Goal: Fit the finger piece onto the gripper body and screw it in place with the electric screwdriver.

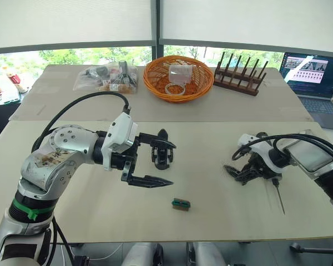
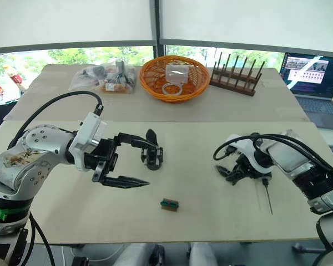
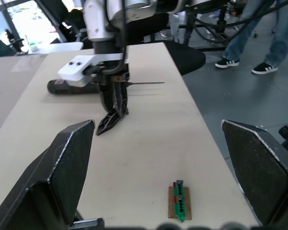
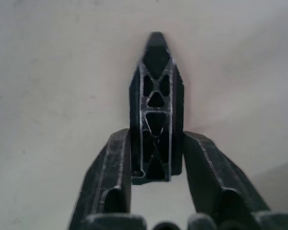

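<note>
While the finger piece sits pinched in the right pincer, fitting not yet begun.

Table [image 1: 211, 138]: pale top, carrying every task part on its near half.
Left gripper [image 1: 158, 159]: fingers spread wide apart, empty, hovering just beside the gripper body, upper finger above it.
Right gripper [image 4: 156, 163]: fingers closed on the wide end of the finger piece, low over the table at the right.
Electric screwdriver [image 3: 67, 86]: lying flat on the table beside the right gripper, thin bit [image 1: 279, 200] pointing toward the near edge; not gripped.
Gripper body [image 1: 162, 152]: upright on the table left of centre, well apart from the finger piece.
Finger piece [image 4: 156, 105]: clamped at its wide end, pointed tip free and close to the table surface.
Green-brown block [image 1: 181, 204]: near edge, between the arms, untouched.
Step in hand: probably picking up the finger piece.
Next move: likely lifting, carrying leftward to the body, lining up with the mount; body probably needing steadying by the left gripper.
</note>
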Motion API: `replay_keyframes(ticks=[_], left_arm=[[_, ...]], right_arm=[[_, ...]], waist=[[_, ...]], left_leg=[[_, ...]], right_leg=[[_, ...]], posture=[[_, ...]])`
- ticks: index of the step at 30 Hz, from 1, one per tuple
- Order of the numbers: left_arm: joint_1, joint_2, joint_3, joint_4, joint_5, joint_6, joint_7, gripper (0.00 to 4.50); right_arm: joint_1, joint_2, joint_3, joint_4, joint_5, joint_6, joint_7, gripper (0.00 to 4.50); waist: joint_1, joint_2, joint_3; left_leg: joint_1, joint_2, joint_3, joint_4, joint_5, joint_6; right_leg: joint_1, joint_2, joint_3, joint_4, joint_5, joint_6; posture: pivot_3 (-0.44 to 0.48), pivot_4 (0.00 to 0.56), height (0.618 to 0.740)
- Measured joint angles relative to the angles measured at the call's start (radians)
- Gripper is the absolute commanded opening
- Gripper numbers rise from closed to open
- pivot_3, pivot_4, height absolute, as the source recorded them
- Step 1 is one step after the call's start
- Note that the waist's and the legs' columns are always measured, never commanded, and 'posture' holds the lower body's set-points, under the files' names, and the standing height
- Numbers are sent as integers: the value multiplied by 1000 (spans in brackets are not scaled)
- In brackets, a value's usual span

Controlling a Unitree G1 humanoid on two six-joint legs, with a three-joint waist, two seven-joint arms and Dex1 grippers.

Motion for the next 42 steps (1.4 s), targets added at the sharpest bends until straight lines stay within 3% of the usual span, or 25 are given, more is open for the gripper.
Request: replay_keyframes(ticks=[3,6,10,15,18,22,36,39,41,42], left_arm=[[-27,-56,43,89,-3,45,106,4500],[-98,-163,104,181,-26,150,305,4500],[-174,-337,199,231,-128,291,547,4500],[-227,-490,251,255,-203,361,761,4500],[-238,-576,300,295,-205,344,884,3622],[-237,-568,310,283,-220,351,910,1713],[-231,-608,317,268,-304,351,954,1654],[-235,-611,317,269,-320,349,962,822],[-243,-623,318,272,-335,349,972,0],[-245,-624,318,274,-337,348,977,0]], right_arm=[[13,-10,-83,-33,-17,-138,-15,1106],[3,35,-251,-90,-7,-182,-108,1106],[-12,183,-390,-183,-6,-211,-272,1106],[-51,348,-417,-264,-7,-199,-430,1106],[-74,431,-448,-304,6,-166,-501,1106],[-78,463,-461,-357,34,-132,-531,1106],[-65,506,-489,-448,154,-31,-565,1106],[-65,509,-494,-456,168,-14,-581,1106],[-64,512,-495,-458,171,-8,-598,1106],[-64,513,-495,-460,173,-5,-605,1106]], waist=[[0,1,1],[2,1,1],[3,1,1],[3,1,1],[2,1,1],[0,1,1],[-4,1,1],[-5,1,1],[-4,1,1],[-5,1,1]], left_leg=[[0,0,0,0,1,-1],[0,0,-1,0,1,-2],[1,0,-2,-1,1,-2],[3,0,-2,-2,3,-6],[4,0,-2,-2,4,-7],[5,0,-2,-3,4,-7],[7,0,-2,-4,4,-8],[7,0,-2,-4,4,-8],[7,0,-2,-4,4,-8],[7,0,-2,-4,4,-8]], right_leg=[[0,0,0,0,0,0],[0,1,0,1,0,0],[1,4,-1,1,0,0],[1,8,-3,1,0,-1],[2,9,-3,1,1,-1],[2,11,-3,2,0,-1],[3,12,-2,2,0,-2],[3,12,-2,2,0,-2],[3,12,-2,2,0,-2],[3,12,-2,2,0,-2]], posture=[[0,150,740],[0,150,740],[0,150,740],[0,150,740],[0,150,740],[0,150,740],[0,150,740],[0,150,740],[0,150,740],[0,150,740]])
